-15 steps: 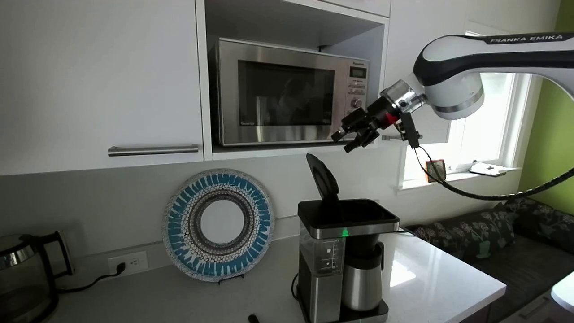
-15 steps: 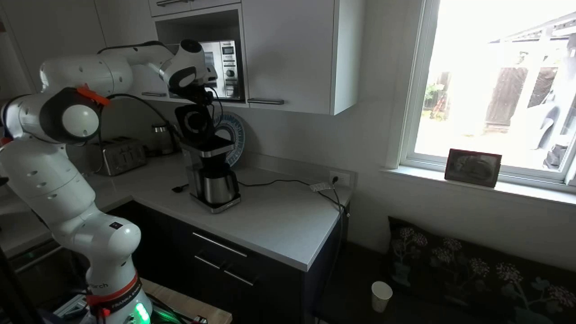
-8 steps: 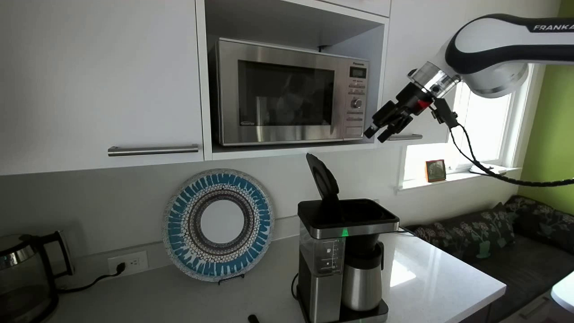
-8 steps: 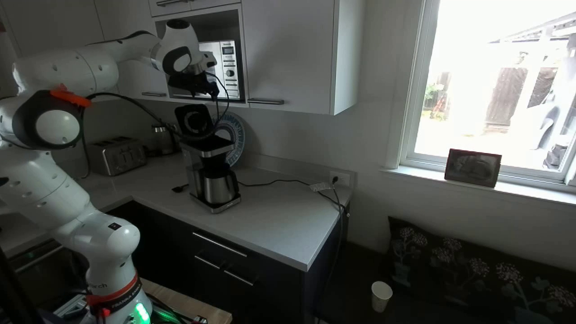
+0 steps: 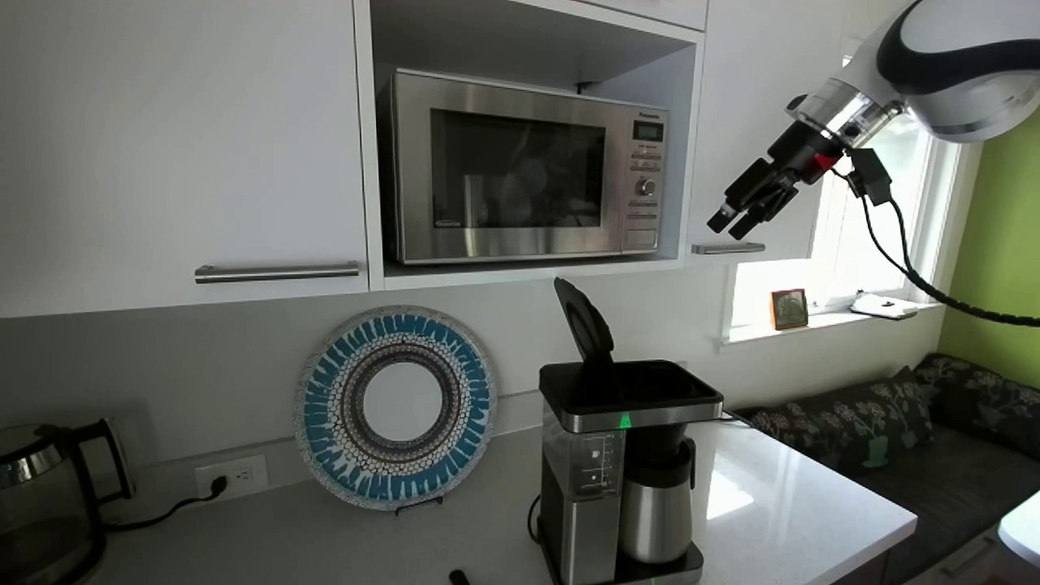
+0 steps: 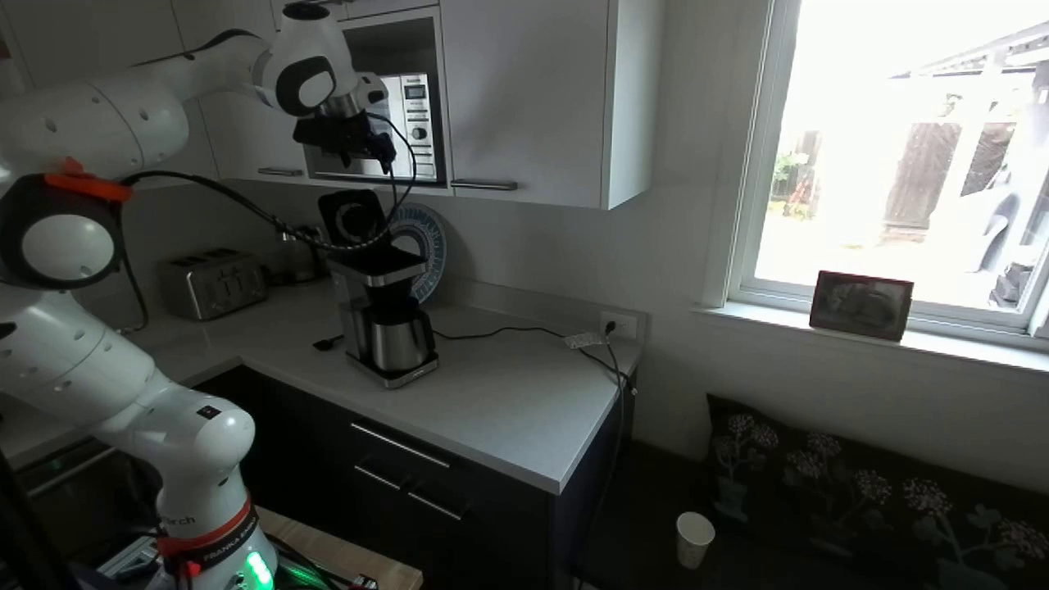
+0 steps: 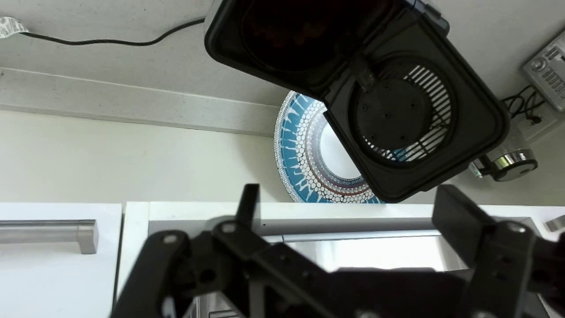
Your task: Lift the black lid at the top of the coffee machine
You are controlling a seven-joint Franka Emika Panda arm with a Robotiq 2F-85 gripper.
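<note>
The coffee machine stands on the counter, and it also shows in an exterior view with its steel carafe in place. Its black lid stands raised on its hinge, tilted a little past upright; it also shows raised in an exterior view. In the wrist view the lid's inner face is beyond the fingers, beside the machine's open top. My gripper is above and to one side of the lid, apart from it. In the wrist view the fingers are wide apart with nothing between them.
A steel microwave sits in a cabinet niche above the counter. A round patterned plate leans on the wall behind the machine. A glass kettle, a toaster and power cords are on the counter. The robot's cable hangs past the lid.
The arm and gripper have moved up and back, away from the raised lid and the microwave front. The lid and coffee machine have not moved.
</note>
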